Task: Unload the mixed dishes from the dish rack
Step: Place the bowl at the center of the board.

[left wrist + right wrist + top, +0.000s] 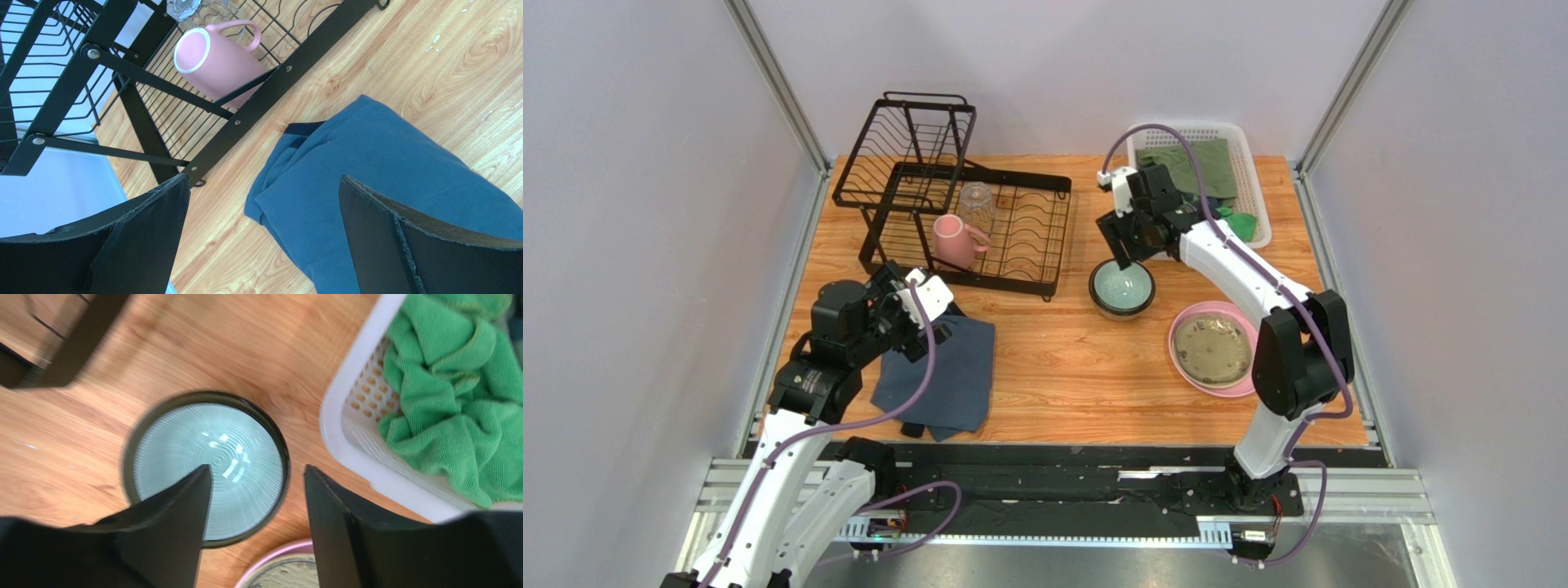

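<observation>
The black wire dish rack (1014, 257) stands at the back left. A pink mug (955, 240) lies on its lower tray beside a clear glass (977, 203); both show in the left wrist view, mug (212, 61) and glass (181, 7). The dark bowl with teal inside (1122, 290) sits on the table, with the cream plate (1210, 342) stacked on the pink plate (1185, 374) to its right. My right gripper (1124, 260) hovers open just above the bowl (184, 453), empty. My left gripper (934, 321) is open and empty over the cloth's far edge, near the rack's front.
A folded blue-grey cloth (940, 374) lies at the front left, also in the left wrist view (393, 171). A white basket (1249, 172) of green cloths (454, 398) stands at the back right, close to my right gripper. Grey walls enclose the table.
</observation>
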Controlling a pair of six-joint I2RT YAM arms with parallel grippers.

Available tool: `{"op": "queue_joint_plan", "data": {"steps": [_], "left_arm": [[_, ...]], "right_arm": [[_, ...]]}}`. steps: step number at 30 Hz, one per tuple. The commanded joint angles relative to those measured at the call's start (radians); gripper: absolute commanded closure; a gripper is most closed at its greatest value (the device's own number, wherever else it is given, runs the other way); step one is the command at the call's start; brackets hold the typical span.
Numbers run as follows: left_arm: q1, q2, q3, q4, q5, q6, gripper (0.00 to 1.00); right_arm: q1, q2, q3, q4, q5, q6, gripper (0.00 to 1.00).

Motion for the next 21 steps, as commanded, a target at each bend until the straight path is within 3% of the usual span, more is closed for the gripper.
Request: {"op": "queue_joint_plan", "data": {"steps": [1, 6, 9, 21], "left_arm": [[0.006, -0.011, -0.003, 0.035, -0.006, -0.009, 0.01], [0.006, -0.024, -0.015, 0.038, -0.009, -0.009, 0.01], [0.006, -0.031, -0.026, 0.042, -0.016, -0.009, 0.01], [0.007, -0.056, -0.06, 0.081, 0.016, 0.024, 0.01]], "right_arm": [[0.045, -0.03, 0.131, 0.047, -0.069, -0.008, 0.29], [0.109, 0.064, 0.293, 0.044, -0.093, -0.025, 0.18], [0.134, 0.147, 0.395, 0.041, -0.09, -0.027, 0.01], [0.155, 0.367, 0.535, 0.274, -0.228, -0.036, 0.0]]}}
